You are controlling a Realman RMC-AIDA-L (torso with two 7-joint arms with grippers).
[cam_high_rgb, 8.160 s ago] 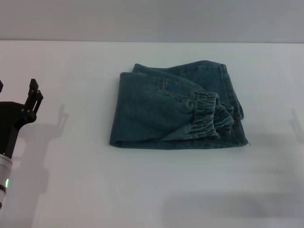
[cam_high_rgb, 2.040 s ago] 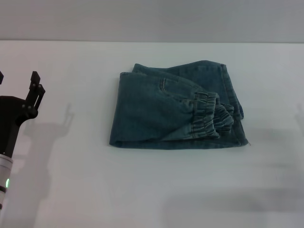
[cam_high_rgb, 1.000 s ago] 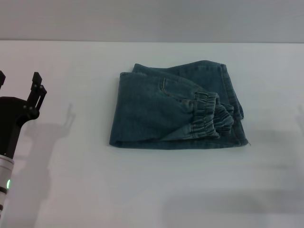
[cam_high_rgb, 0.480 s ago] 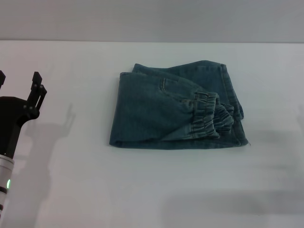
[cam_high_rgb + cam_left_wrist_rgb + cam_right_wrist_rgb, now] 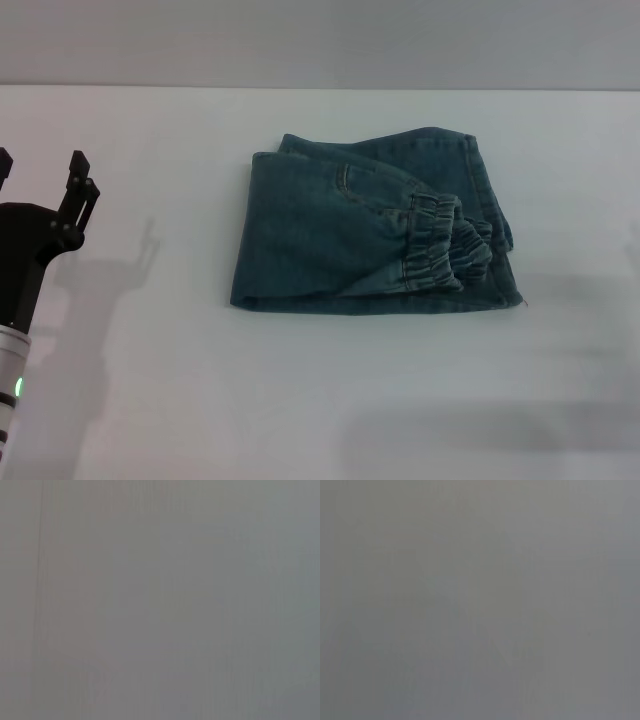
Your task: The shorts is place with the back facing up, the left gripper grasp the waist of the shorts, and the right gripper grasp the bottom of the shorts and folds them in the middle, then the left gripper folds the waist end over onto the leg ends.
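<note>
Pointing up, left hand spread, far from shorts.

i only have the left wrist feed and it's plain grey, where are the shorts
Observer: The shorts lie folded on the white table, in the middle of the head view.
Operator: which end is on top
Observer: The gathered waistband lies on top, toward the robot's right side of the bundle.
Operator: where's my left gripper
Observer: The left gripper is at the far left, well apart from the shorts, its two prongs spread and holding nothing.
Operator: and the right one
Observer: It shows in no view; the right wrist view is plain grey too.
</note>
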